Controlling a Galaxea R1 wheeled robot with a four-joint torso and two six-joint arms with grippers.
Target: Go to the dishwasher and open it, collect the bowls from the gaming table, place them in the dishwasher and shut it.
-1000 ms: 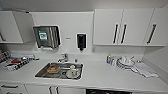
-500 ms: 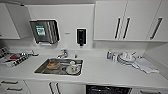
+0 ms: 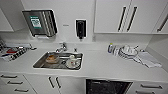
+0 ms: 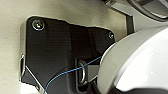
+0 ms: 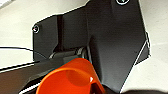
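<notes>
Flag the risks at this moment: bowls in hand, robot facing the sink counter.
1. The orange bowl sits tilted at the right wrist, and its grip is hidden; it could slip.
2. The white bowl at the left wrist shows no visible grip either.
3. The dishwasher is a dark opening at the head view's bottom edge, so lining up the load could be hard.

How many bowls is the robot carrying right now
2. An orange bowl shows close in the right wrist view, and a white bowl close in the left wrist view. Whether either hand grips its bowl can't be seen; further bowls may be hidden.
</notes>
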